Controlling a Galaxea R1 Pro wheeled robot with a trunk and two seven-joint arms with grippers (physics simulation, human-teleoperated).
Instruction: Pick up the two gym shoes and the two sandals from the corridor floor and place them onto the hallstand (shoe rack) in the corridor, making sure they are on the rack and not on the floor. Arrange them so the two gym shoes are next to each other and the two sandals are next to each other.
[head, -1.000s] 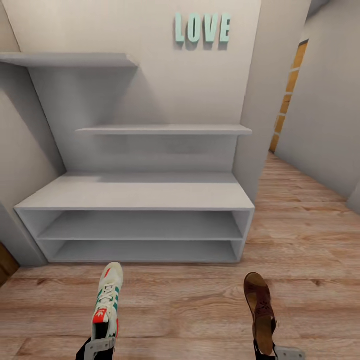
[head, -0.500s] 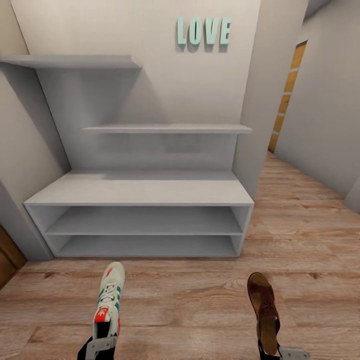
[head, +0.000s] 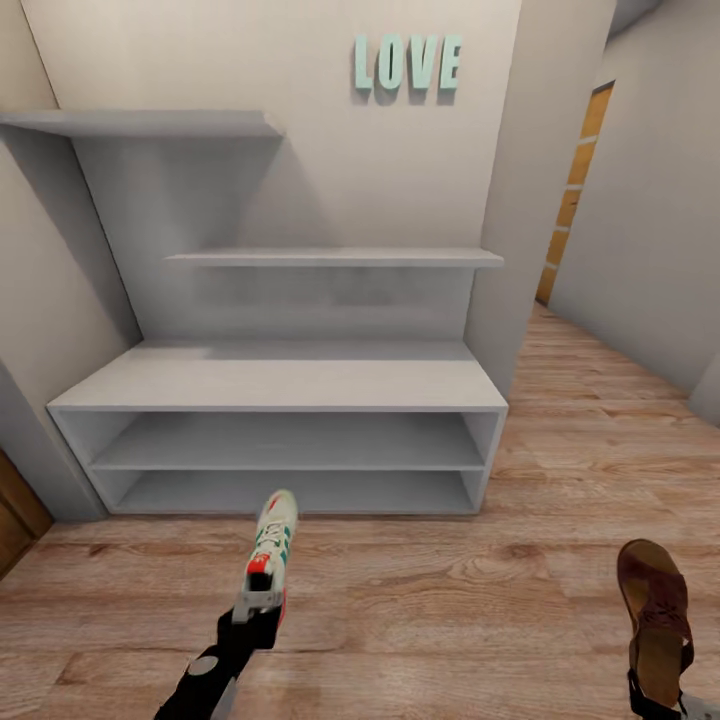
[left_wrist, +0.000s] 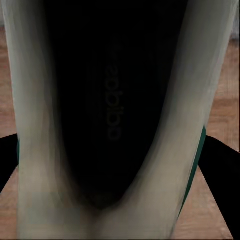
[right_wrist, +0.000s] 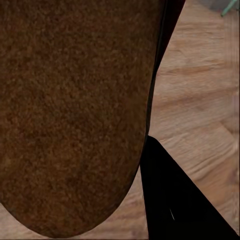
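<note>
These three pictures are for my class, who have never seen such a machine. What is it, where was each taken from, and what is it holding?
It is a simulated wheeled robot with two arms. The wide picture comes from its head camera, looking down at a white hallstand on a wood-plank floor. The left gripper holds a white gym shoe by its heel, toe pointing at the rack. The right gripper, at the frame's edge, holds a brown sandal. The other two pictures come from cameras near each gripper: one looks into the gym shoe's dark inside, the other at the sandal's brown surface. The rack's shelves are bare.
</note>
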